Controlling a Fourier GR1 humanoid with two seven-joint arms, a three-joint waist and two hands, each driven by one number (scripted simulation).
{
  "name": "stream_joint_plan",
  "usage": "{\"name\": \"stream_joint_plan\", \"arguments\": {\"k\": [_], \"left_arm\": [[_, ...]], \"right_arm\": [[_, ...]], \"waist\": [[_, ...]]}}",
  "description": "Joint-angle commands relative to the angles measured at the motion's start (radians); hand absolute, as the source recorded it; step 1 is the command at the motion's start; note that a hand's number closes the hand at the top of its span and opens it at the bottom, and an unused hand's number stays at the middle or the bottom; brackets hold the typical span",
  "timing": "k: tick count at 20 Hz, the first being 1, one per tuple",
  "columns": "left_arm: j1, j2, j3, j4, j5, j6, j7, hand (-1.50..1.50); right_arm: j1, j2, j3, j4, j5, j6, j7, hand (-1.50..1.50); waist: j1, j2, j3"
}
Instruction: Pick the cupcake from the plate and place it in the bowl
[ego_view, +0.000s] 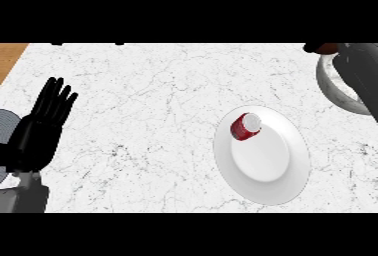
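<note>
A red-wrapped cupcake with white frosting (246, 126) is seen tipped on its side at the upper-left edge of a round white plate (266, 175), frosting pointing up-right toward a grey bowl (334, 85). The black left hand (37, 131) is held open at left; the right hand cannot be made out.

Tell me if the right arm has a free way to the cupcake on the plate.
Probably yes. The cupcake lies tipped near the upper left rim of the plate with nothing over it. The right forearm shows at the upper right, across the bowl; bare counter lies between. Its hand is out of view.
</note>
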Motion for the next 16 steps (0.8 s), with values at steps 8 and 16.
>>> {"name": "stream_joint_plan", "arguments": {"k": [8, 16], "left_arm": [[0.001, -0.011, 0.006, -0.018, -0.004, -0.002, 0.003, 0.00], [-0.045, -0.019, 0.007, 0.021, -0.011, -0.010, 0.009, 0.00]], "right_arm": [[0.106, -0.151, -0.175, 0.048, 0.081, -0.143, 0.007, 1.50], [0.176, -0.182, -0.345, 0.253, 0.063, -0.339, -0.276, 1.50]], "waist": [[0.000, 0.006, 0.002], [0.018, 0.014, 0.002]]}}
